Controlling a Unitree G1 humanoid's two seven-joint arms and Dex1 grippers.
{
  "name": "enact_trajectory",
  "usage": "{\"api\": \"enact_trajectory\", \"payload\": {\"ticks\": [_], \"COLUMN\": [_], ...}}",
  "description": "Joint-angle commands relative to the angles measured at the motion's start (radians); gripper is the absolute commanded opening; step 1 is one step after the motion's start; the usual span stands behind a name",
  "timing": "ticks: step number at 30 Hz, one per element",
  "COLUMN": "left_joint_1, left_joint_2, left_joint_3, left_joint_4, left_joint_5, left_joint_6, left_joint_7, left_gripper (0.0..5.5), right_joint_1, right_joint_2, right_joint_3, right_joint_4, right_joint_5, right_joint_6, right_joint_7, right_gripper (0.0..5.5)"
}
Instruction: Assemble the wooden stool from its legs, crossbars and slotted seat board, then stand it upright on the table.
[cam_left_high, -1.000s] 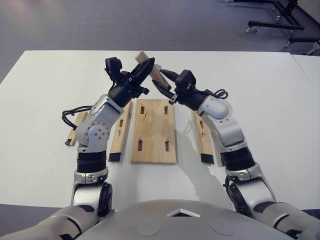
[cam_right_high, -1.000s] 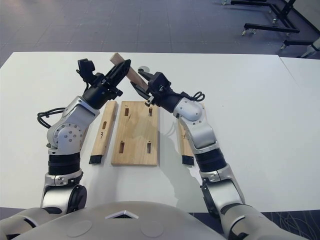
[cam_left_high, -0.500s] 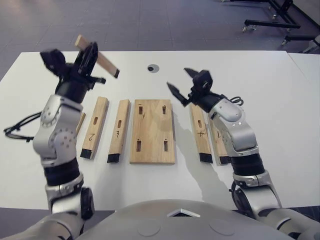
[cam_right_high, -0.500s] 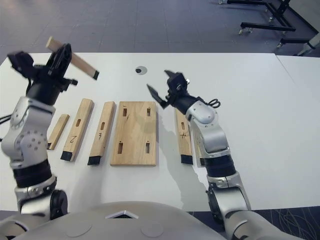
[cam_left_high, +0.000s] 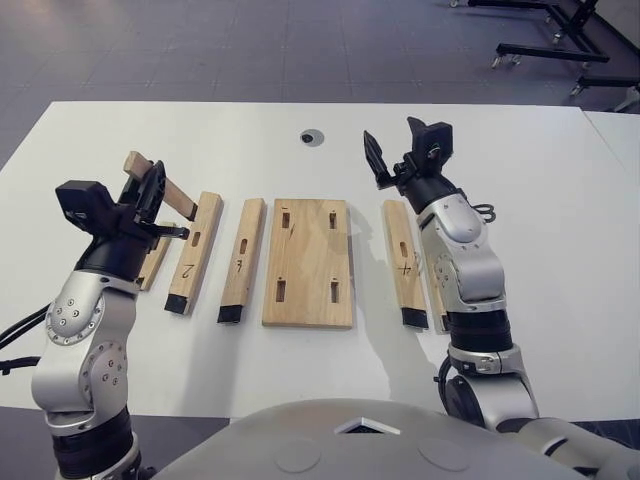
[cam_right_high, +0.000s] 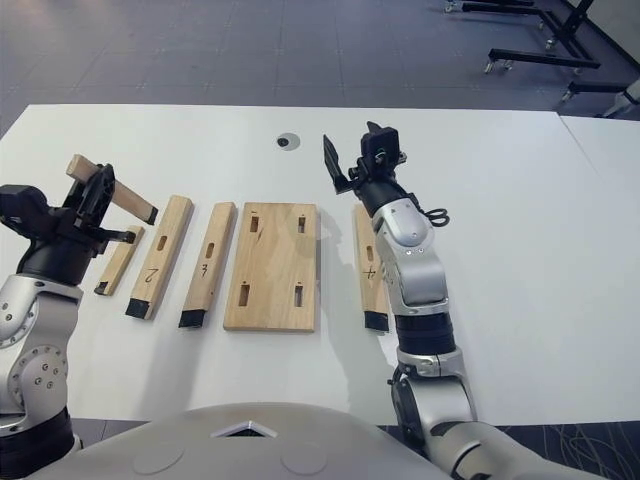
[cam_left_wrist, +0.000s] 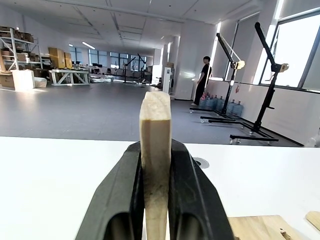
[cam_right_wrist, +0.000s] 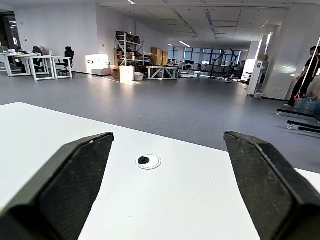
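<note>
My left gripper (cam_left_high: 152, 198) is shut on a short wooden crossbar (cam_left_high: 134, 164), held tilted above the table's left side; it stands on edge between the black fingers (cam_left_wrist: 117, 200) in the left wrist view. The slotted seat board (cam_left_high: 308, 262) lies flat at the centre. Two legs (cam_left_high: 193, 250) (cam_left_high: 241, 258) lie to its left, with another short crossbar (cam_left_high: 155, 262) partly behind my left arm. To the board's right lie a marked leg (cam_left_high: 403, 262) and a further piece (cam_left_high: 437, 300) under my right arm. My right gripper (cam_left_high: 390, 142) hangs open over that leg's far end, holding nothing.
A round cable hole (cam_left_high: 313, 135) sits in the white table (cam_left_high: 560, 220) beyond the board. A black cable (cam_left_high: 15, 332) hangs by my left arm. Black wheeled frames (cam_left_high: 560, 50) stand on the floor far right behind the table.
My left arm has swung from the centre out to the left and come down, carrying the crossbar. My right gripper has drawn back from the crossbar to the right, with its fingers apart.
</note>
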Motion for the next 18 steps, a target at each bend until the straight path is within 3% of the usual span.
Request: {"api": "enact_trajectory", "payload": {"ticks": [1,18], "left_joint_1": [-0.022,-0.011], "left_joint_2": [0.049,0.023], "left_joint_3": [0.012,-0.038], "left_joint_4": [0.082,0.168], "left_joint_5": [0.000,0.024], "left_joint_6": [0.029,0.031], "left_joint_7": [-0.029,-0.025], "left_gripper": [0.39,0.39], "right_joint_1": [0.022,0.039], "right_joint_2": [0.009,-0.001], "right_joint_3": [0.009,0.010], "right_joint_4": [-0.024,-0.016], "right_joint_5": [-0.014,-0.047], "right_joint_6": [0.011,0.013], "right_joint_7": [-0.016,-0.010], "right_gripper": [4.06,4.06]}}
